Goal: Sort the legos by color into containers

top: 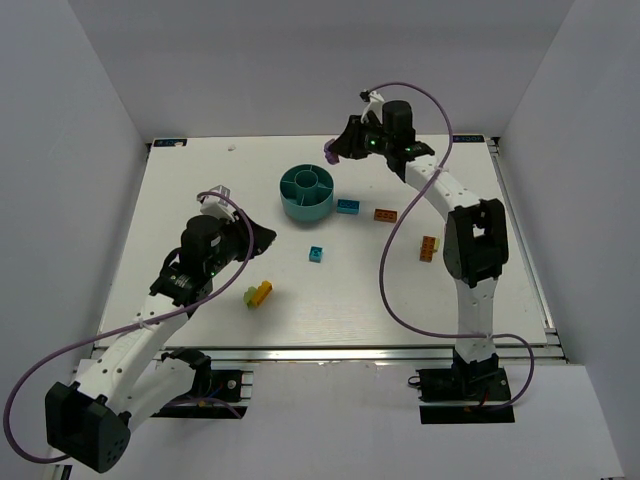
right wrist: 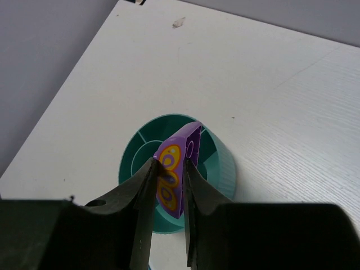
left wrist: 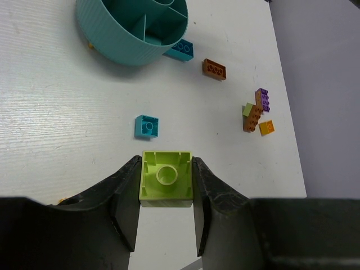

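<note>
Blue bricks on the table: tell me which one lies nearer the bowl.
The longer blue brick, right beside the bowl; the square blue brick lies apart, mid-table.

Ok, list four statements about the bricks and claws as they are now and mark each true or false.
1. The left claw grips a lime green brick. True.
2. The right claw is empty. False: it holds a purple brick with orange print.
3. In the right wrist view, the purple brick hangs over the teal bowl. True.
4. The square teal-blue brick lies inside the bowl. False: it lies on the table, apart from the bowl.
</note>
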You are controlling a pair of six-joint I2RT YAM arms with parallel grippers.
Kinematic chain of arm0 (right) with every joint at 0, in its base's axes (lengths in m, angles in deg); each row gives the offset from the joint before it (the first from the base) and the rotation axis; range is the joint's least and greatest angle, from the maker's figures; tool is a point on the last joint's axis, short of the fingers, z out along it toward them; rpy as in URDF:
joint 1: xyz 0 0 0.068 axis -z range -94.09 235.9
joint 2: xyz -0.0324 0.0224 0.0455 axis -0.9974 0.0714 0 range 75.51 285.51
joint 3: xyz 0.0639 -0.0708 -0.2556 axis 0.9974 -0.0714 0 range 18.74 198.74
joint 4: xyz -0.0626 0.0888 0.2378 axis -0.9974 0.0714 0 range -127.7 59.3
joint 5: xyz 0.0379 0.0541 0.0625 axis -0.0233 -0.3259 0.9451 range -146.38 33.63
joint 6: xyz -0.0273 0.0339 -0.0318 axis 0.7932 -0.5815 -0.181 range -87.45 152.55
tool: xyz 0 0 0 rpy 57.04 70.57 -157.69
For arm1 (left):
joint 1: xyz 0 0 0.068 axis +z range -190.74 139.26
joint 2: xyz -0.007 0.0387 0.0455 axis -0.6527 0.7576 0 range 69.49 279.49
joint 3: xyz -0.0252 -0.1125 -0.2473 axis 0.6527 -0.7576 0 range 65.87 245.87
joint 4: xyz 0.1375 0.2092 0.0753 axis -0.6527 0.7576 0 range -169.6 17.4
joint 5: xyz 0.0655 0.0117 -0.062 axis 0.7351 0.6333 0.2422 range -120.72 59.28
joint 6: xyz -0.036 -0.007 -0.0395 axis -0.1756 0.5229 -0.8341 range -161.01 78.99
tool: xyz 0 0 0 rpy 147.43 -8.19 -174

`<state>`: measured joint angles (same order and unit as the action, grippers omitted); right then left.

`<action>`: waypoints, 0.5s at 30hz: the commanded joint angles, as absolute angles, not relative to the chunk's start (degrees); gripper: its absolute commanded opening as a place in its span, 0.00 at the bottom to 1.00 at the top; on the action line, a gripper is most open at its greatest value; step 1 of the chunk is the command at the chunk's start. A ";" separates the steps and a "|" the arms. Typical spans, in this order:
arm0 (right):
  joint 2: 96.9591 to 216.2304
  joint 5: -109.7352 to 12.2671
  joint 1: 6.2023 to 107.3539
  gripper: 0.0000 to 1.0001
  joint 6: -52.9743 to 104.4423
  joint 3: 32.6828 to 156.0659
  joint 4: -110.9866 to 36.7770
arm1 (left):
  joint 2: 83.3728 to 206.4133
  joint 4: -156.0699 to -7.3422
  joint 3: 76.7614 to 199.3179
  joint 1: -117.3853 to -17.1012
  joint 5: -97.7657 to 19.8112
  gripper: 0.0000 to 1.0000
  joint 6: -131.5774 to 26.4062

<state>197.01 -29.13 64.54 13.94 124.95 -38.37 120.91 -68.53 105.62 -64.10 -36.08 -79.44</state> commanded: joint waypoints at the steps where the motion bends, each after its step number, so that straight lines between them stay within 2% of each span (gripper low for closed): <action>1: 198.82 -23.68 63.76 0.00 13.92 126.49 -41.48 | 119.41 -69.93 105.95 -63.77 -36.43 0.00 -79.59; 12: 204.71 -25.17 63.23 0.00 14.09 129.93 -40.16 | 118.62 -69.58 105.95 -63.77 -35.99 0.00 -79.94; 13: 204.80 -25.52 63.32 0.02 14.18 129.66 -40.16 | 118.53 -69.58 105.95 -63.77 -35.99 0.00 -80.03; 15: 204.89 -25.88 63.23 0.14 14.18 129.04 -40.07 | 118.53 -69.76 105.86 -63.77 -36.08 0.00 -80.21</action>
